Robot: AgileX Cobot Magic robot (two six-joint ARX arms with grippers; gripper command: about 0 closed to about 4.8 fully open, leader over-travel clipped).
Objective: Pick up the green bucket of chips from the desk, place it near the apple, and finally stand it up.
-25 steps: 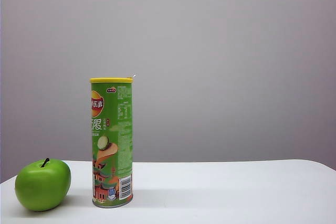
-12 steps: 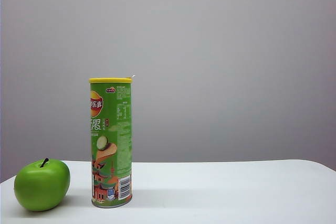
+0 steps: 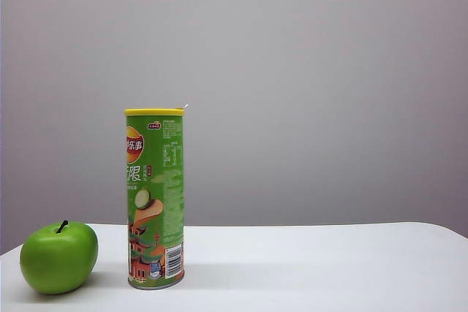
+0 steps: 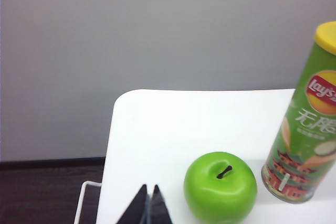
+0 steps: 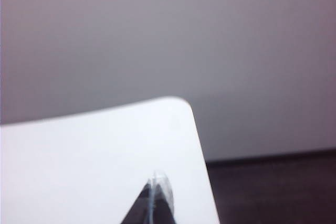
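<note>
**Tip-Over Risk: Upright Chip Can**

The green bucket of chips stands upright on the counter, just right of the apple. Left gripper and right gripper hang back near the counter's front edge, fingers closed, empty. The tall, slim can probably topples if bumped.

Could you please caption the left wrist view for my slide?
Shut left gripper beside the apple, green bucket of chips upright on the desk.
</note>
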